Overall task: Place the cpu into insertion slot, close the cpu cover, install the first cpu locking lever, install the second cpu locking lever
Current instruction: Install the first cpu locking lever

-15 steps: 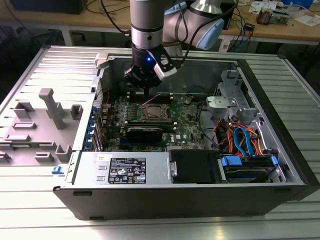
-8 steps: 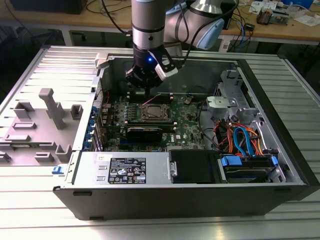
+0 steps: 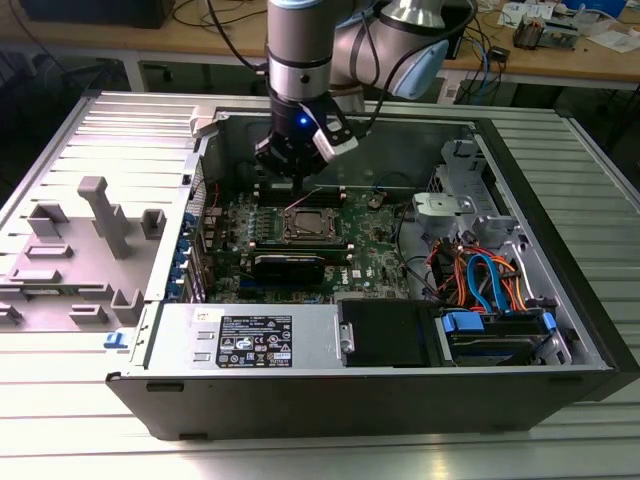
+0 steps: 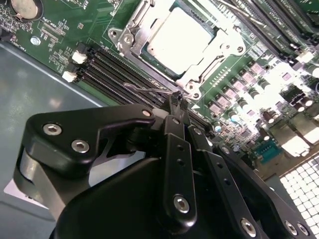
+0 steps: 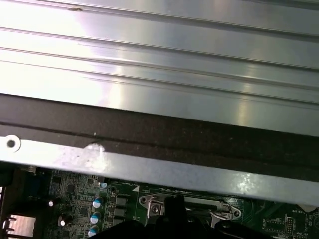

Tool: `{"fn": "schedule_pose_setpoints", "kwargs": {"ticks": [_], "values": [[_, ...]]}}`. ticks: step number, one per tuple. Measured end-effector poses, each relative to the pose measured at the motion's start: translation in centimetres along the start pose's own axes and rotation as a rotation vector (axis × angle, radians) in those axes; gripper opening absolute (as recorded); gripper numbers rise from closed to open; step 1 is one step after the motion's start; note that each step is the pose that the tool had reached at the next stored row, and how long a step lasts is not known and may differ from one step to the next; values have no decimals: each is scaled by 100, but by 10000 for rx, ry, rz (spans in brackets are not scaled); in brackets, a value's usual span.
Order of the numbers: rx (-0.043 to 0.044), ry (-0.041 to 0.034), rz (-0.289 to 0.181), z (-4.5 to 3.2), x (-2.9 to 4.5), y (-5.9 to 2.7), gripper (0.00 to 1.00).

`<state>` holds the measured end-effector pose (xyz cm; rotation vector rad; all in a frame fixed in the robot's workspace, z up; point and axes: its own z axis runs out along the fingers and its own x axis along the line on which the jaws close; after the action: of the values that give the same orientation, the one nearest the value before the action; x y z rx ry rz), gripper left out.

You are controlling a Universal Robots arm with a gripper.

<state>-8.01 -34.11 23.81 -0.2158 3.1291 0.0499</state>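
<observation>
The cpu (image 4: 177,37) lies flat in the insertion slot (image 3: 308,226) on the green motherboard, its pale metal top showing. The silvery cpu cover (image 4: 225,48) is down around it, framing the chip. A thin wire locking lever (image 4: 144,88) stands raised from the socket's corner and slants out past my fingertips. My gripper (image 4: 175,99) is shut, its black fingers pressed together just beside the socket; I cannot tell whether the wire is pinched or only touched. In the exterior view the gripper (image 3: 284,182) hangs low over the board, just behind the socket.
Black memory slots (image 4: 112,62) lie between the gripper and the socket. The open case holds a drive cage with coloured cables (image 3: 480,280) on the exterior view's right and a power supply (image 3: 250,340) in front. Grey fixtures (image 3: 100,215) stand outside on the left.
</observation>
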Motion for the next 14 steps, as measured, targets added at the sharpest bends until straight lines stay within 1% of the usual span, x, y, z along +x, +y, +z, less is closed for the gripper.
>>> {"fn": "schedule_pose_setpoints", "kwargs": {"ticks": [4,7,14], "values": [[-3,25,5,32,-46,7,11],[3,56,7,55,-93,19,11],[27,96,7,81,-177,22,11]]}}
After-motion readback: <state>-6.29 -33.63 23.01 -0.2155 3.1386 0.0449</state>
